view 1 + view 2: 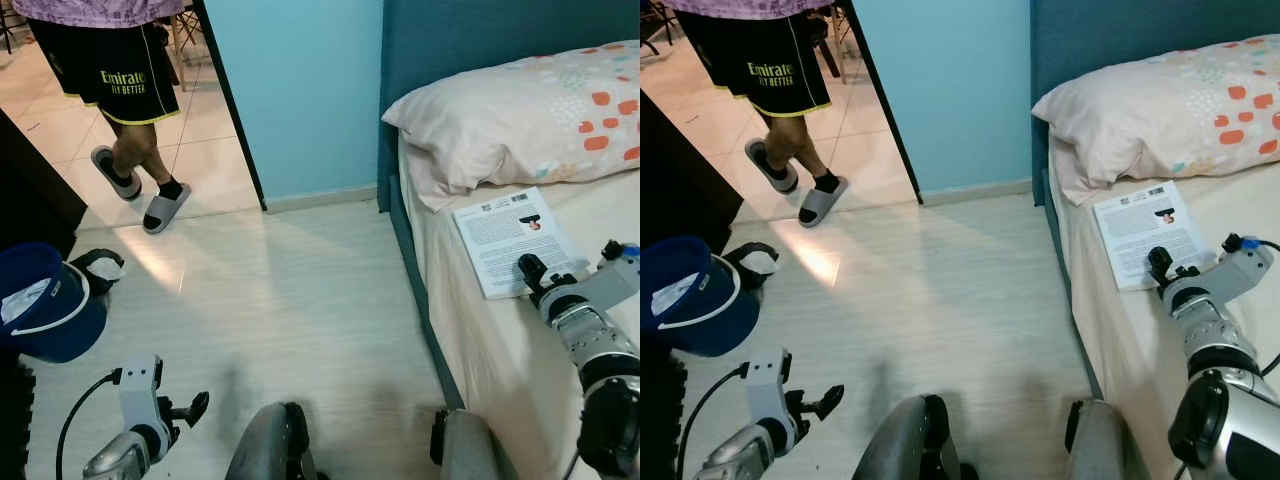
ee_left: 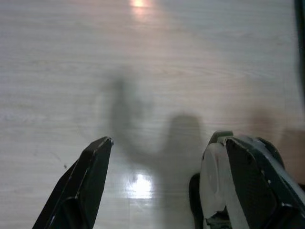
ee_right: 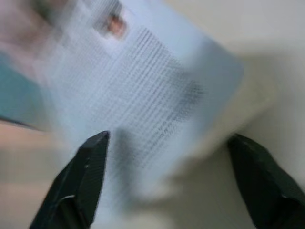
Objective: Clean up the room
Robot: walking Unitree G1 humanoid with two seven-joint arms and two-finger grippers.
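We note the white book point(image 1: 518, 240) flat on the bed point(image 1: 500, 345), just below the pillow point(image 1: 520, 115). Our right claw point(image 3: 167, 179) hovers at its near edge, fingers apart. Left claw point(image 2: 162, 186) spread wide, low over the floor point(image 1: 290, 290). A person point(image 1: 120, 90) stands in the doorway.

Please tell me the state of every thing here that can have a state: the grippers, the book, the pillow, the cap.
Right gripper: open, fingers spread over the near end of the book, holding nothing.
Left gripper: open, low above the floor, holding nothing.
Book: closed, lying flat on the bed.
Pillow: lying at the head of the bed.
Cap: upside down.
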